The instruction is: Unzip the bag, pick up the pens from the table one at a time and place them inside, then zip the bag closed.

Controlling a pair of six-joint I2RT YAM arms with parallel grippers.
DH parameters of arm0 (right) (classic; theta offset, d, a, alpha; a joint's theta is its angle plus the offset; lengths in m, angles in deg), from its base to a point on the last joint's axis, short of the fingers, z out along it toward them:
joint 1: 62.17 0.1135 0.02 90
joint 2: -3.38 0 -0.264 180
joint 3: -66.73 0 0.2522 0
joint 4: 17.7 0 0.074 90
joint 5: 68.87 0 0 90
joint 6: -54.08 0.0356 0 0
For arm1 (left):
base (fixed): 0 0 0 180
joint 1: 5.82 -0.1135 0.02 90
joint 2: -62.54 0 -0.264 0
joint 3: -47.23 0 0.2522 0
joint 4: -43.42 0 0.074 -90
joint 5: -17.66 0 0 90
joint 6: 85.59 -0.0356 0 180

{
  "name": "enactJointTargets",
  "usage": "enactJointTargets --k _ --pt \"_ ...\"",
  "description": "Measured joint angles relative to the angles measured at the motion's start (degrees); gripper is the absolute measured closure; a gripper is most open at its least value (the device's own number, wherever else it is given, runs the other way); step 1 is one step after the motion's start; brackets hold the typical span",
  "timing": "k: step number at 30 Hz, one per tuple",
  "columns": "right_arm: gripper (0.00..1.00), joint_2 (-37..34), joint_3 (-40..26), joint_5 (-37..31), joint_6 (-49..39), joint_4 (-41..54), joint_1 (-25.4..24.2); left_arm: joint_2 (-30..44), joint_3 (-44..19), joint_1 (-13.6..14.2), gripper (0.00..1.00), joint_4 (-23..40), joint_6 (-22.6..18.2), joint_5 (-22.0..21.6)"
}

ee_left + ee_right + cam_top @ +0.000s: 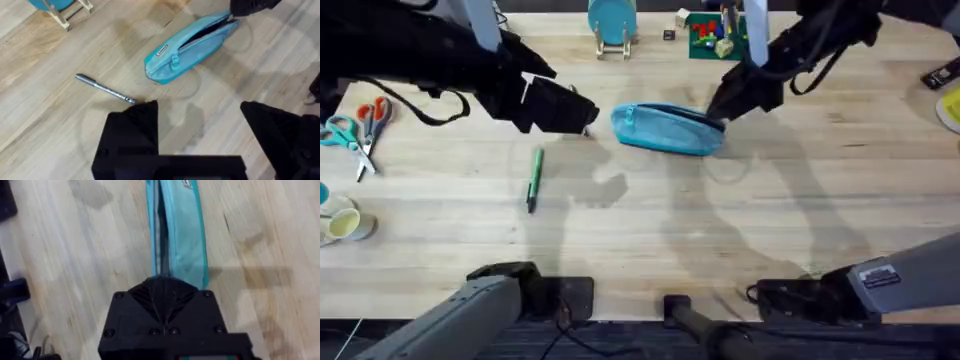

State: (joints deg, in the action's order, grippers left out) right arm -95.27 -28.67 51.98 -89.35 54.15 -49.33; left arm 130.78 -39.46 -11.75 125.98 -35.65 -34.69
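A light blue bag (667, 128) lies on its side on a wooden table (720, 230), with its dark zipper already drawn open along most of its length. The right gripper (720, 108) sits at the bag's far-right end, its black fingers pinched together on that end, at the top where the zipper finishes. Seen from the right wrist, the bag's long axis runs straight away from those fingers, the open slit leading directly ahead.

The left gripper (588, 118) hovers just beside the bag's opposite end, with its two black fingers (132, 132) spread wide apart and nothing between them. In the left wrist view, a silver-grey pen (105, 89) lies on the table just ahead of these open fingers, near the bag's closed end, with its long axis crossing the line of the fingers at a slant. A green pen (534, 178) lies farther off, nearer the robot's base than the left gripper, with its long axis pointing roughly toward that base.

The left gripper is by far the nearer to both pens; the silver-grey pen looks the likelier first pick, calling for a reach forward and well down.
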Motion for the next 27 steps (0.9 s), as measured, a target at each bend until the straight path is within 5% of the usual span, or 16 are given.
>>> enactJointTargets --k 27 --pt "0.971 -2.13 -0.09 -0.02 -0.22 -1.16 1.25 0.0 0.0 0.0 0.007 0.0 0.0 0.0"
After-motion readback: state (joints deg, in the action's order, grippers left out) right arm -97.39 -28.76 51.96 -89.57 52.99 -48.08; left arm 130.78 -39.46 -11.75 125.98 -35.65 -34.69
